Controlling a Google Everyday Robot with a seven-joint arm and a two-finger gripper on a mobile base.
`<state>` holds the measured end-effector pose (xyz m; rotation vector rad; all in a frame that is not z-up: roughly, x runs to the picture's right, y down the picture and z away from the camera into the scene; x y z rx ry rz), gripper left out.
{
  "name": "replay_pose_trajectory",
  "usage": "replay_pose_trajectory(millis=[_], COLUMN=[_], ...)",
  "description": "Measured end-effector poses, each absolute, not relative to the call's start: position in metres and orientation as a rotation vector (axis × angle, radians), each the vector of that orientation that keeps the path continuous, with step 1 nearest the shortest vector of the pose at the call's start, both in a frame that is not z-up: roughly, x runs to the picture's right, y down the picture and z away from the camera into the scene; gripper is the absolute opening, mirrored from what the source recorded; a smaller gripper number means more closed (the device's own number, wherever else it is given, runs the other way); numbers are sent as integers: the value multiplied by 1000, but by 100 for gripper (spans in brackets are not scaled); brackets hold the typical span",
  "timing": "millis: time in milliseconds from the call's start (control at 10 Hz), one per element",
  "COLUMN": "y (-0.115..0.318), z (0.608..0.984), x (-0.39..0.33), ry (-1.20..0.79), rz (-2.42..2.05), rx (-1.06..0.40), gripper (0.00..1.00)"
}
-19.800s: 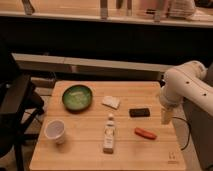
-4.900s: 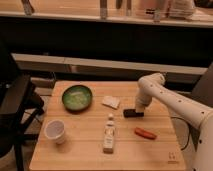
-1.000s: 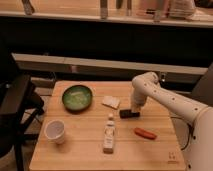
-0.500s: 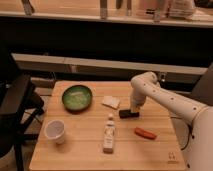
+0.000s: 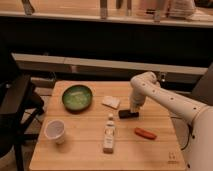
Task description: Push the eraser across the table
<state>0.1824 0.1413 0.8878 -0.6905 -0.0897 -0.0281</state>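
Table (image 5: 90, 145): eraser (image 5: 128, 114) (black) under pincer (image 5: 134, 108)

White smooth rounded arm segments, bulbous joints, end effector (image 5: 134, 107) low over table, by eraser

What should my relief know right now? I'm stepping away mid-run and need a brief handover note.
Gripper: down at the table, right against the eraser, right of centre.
Eraser: flat on the table, between the white wedge and the orange item.
Done: eraser already shifted left from its start near the right edge.
Left: continue the push leftward; the bottle lies nearby.
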Motion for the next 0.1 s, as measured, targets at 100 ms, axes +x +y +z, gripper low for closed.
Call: replay_pose_trajectory(millis=[100], y=[141], z=[887], x=[182], ry=[-91], rz=[-28], rx=[-690], gripper=[0])
